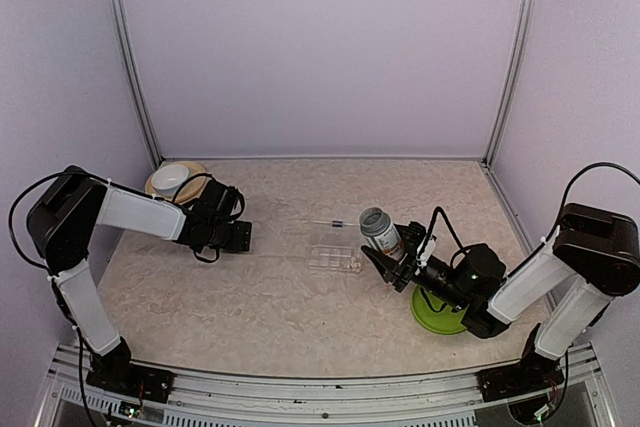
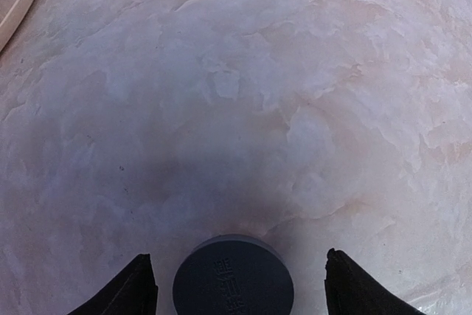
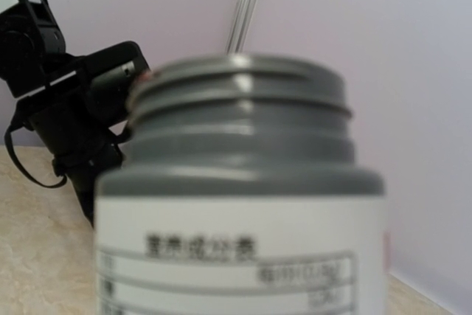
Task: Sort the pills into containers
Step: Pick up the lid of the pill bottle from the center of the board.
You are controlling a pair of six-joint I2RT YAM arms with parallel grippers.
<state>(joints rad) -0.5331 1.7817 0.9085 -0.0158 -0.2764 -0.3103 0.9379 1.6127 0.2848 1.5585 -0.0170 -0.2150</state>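
Just ahead of the right pincer (image 1: pixel 388 265), clamped on a grey-necked bottle (image 1: pixel 378 231), lies the clear container (image 1: pixel 335 259), long axis toward it; left pincer (image 1: pixel 247 237), spread wide, sits farther off.

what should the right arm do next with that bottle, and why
Probably keep the bottle, held in the right gripper, still and upright while the left gripper picks up its cap: its threaded neck looks uncapped, and the cap lies between the left jaws.
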